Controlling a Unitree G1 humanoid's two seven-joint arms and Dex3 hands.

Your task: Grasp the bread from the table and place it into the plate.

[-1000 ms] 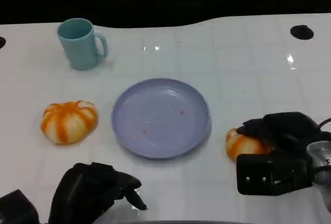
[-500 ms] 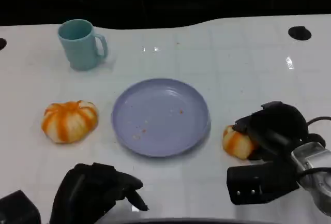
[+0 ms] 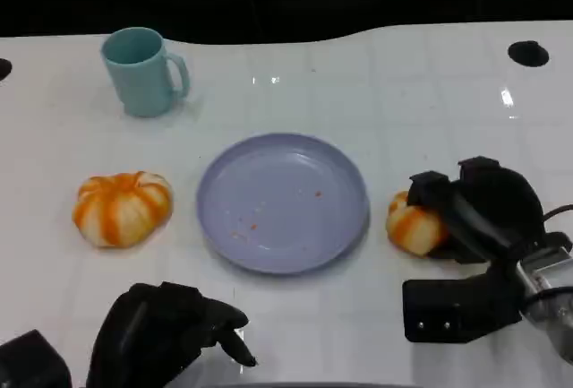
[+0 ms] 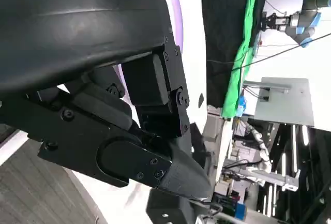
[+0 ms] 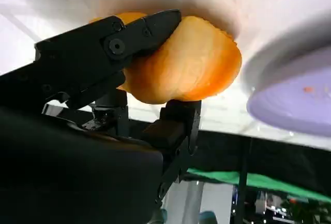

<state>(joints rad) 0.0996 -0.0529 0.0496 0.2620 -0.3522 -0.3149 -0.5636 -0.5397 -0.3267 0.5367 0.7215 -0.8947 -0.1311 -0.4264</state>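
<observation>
Two black hands sit at the near edge of the white desk (image 3: 403, 74). Nearest, at the left, the left hand (image 3: 166, 334) hovers above the desk with its fingers (image 3: 235, 345) curled inward around nothing, well apart from every object; in the left wrist view the same hand (image 4: 103, 105) shows as a black shell with folded fingers. At the near right, the right hand (image 3: 479, 213) is wrapped over a piece of orange-and-white striped bread (image 3: 414, 225), grasping it from the right side; the right wrist view shows that hand (image 5: 129, 79) with fingers (image 5: 139, 32) pressing on the bread (image 5: 186, 63) from opposite sides, one above and one below as pictured. That bread lies just beside the right rim of the lavender plate (image 3: 215, 200), not inside it, and whether it touches the desk cannot be told. Small reddish crumbs dot the plate's surface, and its edge (image 5: 289, 94) shows close to the bread in the right wrist view. Left of the plate, a second striped bread (image 3: 121, 209) sits alone on the desk. Farther back at the left stands an upright teal mug (image 3: 139, 73), its handle turned to the right. Farthest right, a dark round hole (image 3: 528, 53) marks the desk surface.
</observation>
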